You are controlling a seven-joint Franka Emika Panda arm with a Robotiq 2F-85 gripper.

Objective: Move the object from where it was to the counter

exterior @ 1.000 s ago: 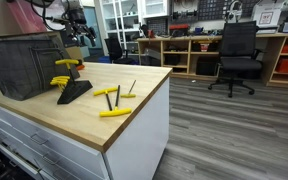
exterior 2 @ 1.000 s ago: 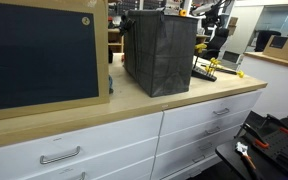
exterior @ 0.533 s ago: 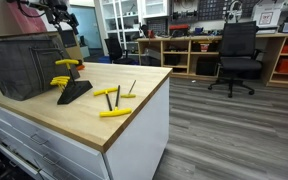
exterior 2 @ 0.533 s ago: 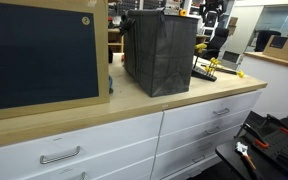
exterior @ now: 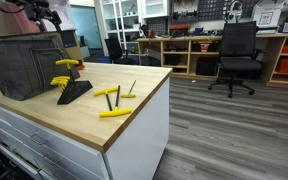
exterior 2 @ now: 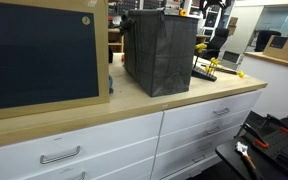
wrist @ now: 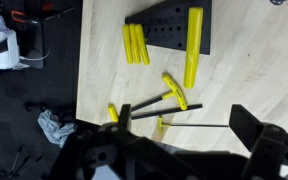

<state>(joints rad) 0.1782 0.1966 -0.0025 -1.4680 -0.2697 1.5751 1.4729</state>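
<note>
A black tool stand on the wooden counter holds yellow-handled T-handle hex keys. Several more keys lie loose on the counter beside it. In the wrist view the stand is at the top and the loose keys lie below it. My gripper is open and empty, high above the loose keys. In both exterior views the gripper is up near the top edge, well above the counter.
A black mesh bin stands on the counter behind the stand. A large framed dark board leans at one end. An office chair and shelves stand across the floor. The counter edge drops to drawers.
The arm has lifted and swung away from the stand, toward the top left of the exterior view. The keys and the stand have not moved.
</note>
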